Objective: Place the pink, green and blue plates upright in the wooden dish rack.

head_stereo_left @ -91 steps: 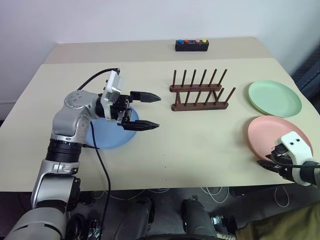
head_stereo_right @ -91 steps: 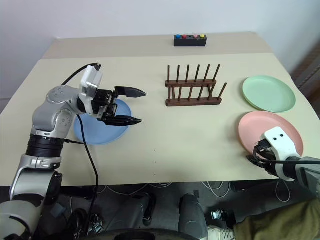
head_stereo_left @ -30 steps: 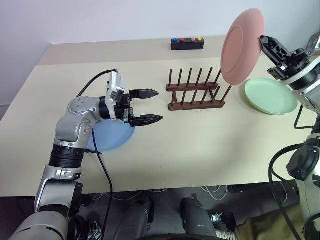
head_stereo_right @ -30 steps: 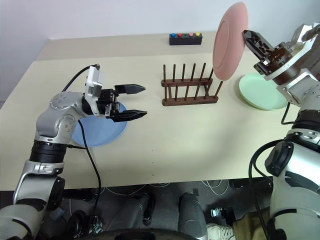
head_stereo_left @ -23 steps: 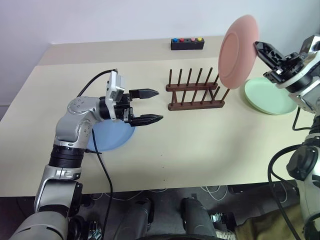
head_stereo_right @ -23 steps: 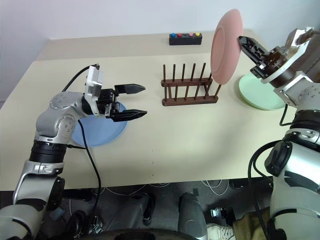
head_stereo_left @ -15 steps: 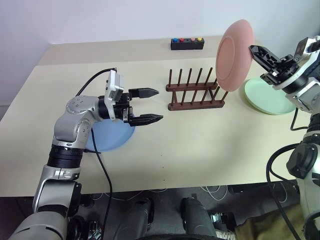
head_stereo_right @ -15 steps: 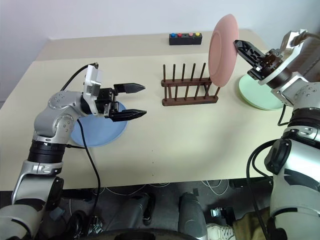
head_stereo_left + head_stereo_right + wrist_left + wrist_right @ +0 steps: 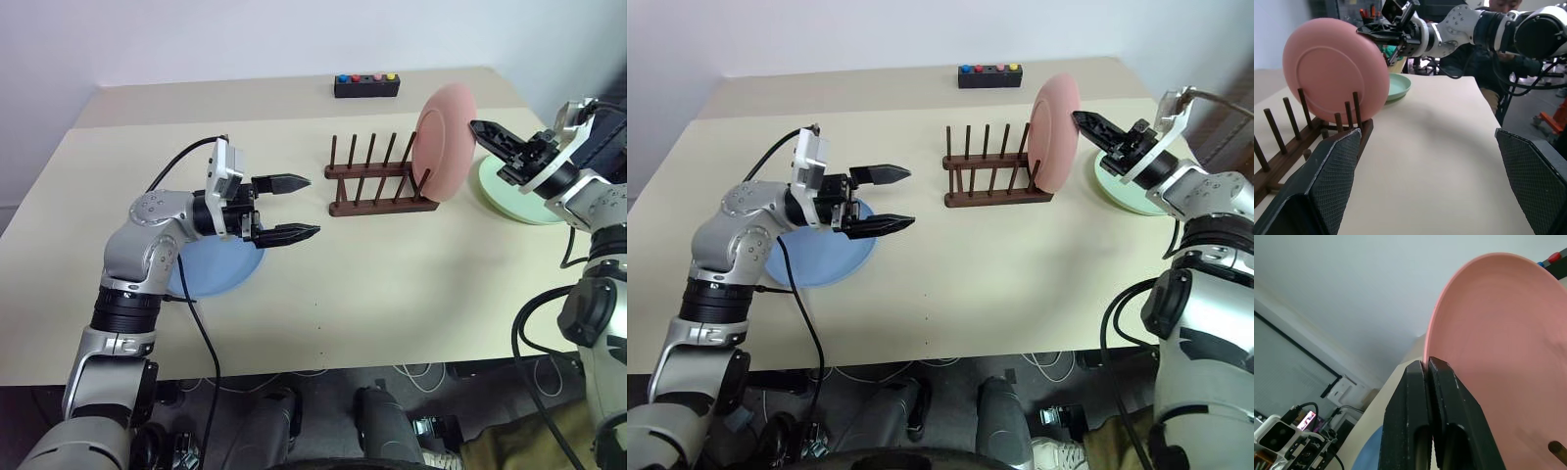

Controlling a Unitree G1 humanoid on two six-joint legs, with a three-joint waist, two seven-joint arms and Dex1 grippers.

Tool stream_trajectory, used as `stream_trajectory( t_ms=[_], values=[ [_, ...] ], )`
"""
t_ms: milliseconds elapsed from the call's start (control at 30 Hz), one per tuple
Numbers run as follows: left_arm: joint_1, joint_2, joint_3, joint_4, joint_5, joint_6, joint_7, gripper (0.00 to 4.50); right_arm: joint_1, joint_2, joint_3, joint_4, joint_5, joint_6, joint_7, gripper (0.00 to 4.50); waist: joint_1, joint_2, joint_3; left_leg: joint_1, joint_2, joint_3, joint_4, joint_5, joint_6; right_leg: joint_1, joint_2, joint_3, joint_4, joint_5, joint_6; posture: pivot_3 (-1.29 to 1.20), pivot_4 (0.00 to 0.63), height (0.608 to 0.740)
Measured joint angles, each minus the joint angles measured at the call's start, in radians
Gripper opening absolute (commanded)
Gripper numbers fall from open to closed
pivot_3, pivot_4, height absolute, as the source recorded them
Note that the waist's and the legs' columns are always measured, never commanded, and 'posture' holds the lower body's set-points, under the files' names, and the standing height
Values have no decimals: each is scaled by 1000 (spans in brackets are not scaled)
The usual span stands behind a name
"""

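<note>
The pink plate (image 9: 441, 147) stands on edge at the right end of the wooden dish rack (image 9: 377, 191), its lower rim down among the last pegs. My right gripper (image 9: 476, 128) is shut on the plate's upper rim, and the right wrist view shows both fingers (image 9: 1415, 401) pinching that rim. The green plate (image 9: 514, 206) lies flat on the table just right of the rack, partly behind my right arm. Further left, the blue plate (image 9: 211, 269) lies flat. My left gripper (image 9: 312, 206) hovers open and empty above its right edge, pointing toward the rack.
A black box with coloured buttons (image 9: 365, 86) sits at the back of the table (image 9: 392, 284), behind the rack. The rack's other slots hold nothing. A cable hangs from my left wrist over the table's front edge.
My right gripper has lifted the pink plate off the table and carried it leftward into the rack's right end. The left arm has stayed where it was.
</note>
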Motion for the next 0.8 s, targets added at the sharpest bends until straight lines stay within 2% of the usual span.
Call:
stream_trajectory(
  t_ms=[233,533,633,700,800],
  values=[
    [4,1,0,-4,-4,2,12,4500,-14,8,0,-1,-13,-10,-4,4343,0,0,0,0,0,0,0,0,0,0,0,0,0,0,0,0,150,740],
    [3,3,0,-4,-23,14,8,4500,4,9,-41,-96,-30,-257,-7,4432,0,0,0,0,0,0,0,0,0,0,0,0,0,0,0,0,150,740],
    [1,3,0,-4,-23,14,7,4500,28,12,-66,-118,-34,-351,-60,4432,0,0,0,0,0,0,0,0,0,0,0,0,0,0,0,0,150,740],
    [-4,2,0,0,-24,14,6,4500,36,10,-88,-106,-91,-523,-230,4432,1,0,0,0,0,0,0,0,-1,0,0,0,1,0,0,0,150,740],
    [-5,0,0,2,-24,14,4,4500,40,-15,-123,-42,-127,-644,-402,4432,4,0,0,0,0,0,0,2,-3,0,0,0,0,0,0,0,150,740]
  ],
)
